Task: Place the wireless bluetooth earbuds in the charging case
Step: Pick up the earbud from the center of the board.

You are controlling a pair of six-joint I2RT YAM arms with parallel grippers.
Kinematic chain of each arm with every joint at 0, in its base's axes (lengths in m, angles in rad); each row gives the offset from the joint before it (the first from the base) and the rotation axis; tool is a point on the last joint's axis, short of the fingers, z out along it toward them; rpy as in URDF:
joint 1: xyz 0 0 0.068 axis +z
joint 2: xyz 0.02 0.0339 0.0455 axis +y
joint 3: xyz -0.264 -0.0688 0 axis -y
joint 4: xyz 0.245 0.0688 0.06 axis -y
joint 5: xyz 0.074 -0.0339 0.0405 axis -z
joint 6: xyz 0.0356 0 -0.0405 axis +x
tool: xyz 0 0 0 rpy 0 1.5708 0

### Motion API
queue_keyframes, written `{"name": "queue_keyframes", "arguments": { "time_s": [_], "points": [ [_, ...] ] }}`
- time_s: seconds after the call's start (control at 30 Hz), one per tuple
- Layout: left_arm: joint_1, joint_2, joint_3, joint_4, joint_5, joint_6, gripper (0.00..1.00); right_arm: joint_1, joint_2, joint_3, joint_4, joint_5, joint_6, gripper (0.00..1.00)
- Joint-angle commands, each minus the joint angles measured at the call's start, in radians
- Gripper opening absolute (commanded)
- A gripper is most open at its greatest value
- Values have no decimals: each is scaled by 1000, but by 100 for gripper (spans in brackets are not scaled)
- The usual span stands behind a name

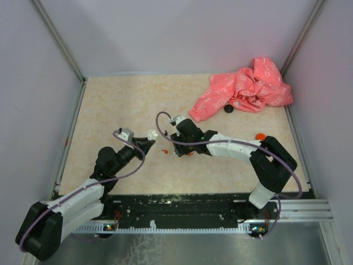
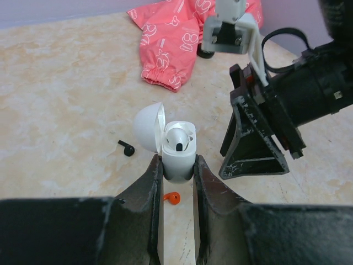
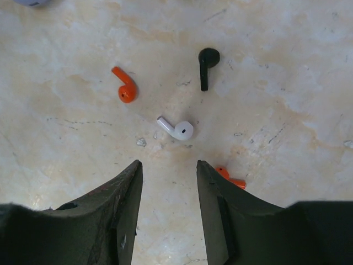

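Note:
My left gripper (image 2: 176, 161) is shut on the white charging case (image 2: 178, 154), holding it by its base with the lid open. A white earbud (image 2: 180, 146) sits in one slot. In the top view the left gripper (image 1: 148, 139) and the case (image 1: 151, 133) are left of my right gripper (image 1: 177, 144). The right gripper (image 3: 168, 163) is open and empty, hovering over loose earbuds on the table: a white one (image 3: 177, 129) just ahead of the fingertips, an orange one (image 3: 125, 88), a black one (image 3: 207, 65), and a second orange one (image 3: 231, 178) half hidden by the right finger.
A crumpled pink cloth (image 1: 242, 91) lies at the back right with a black disc (image 1: 228, 109) at its edge. An orange disc (image 1: 260, 136) lies by the right arm. The enclosure walls bound the table. The right gripper (image 2: 255, 149) is close beside the case.

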Motion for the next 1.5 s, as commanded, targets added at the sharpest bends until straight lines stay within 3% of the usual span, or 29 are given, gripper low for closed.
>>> {"name": "queue_keyframes", "arguments": {
  "time_s": [0.0, 0.2, 0.83, 1.23, 1.47],
  "points": [
    [-4, -1, -3, 5, -17, 5, 1, -9, 63, 44, 15, 45, 105, 43],
    [-3, 12, -1, 8, -10, 8, 1, -8, 159, 79, 0, 72, 140, 40],
    [-3, 39, 9, 14, 12, 10, 1, -24, 214, 109, 51, -17, 192, 30],
    [-3, 18, 5, 2, 5, 9, 1, -19, 264, 192, 9, -37, 107, 30],
    [-3, 16, 3, 1, 5, 7, 1, 23, 276, 231, -83, 40, 66, 30]
  ]
}}
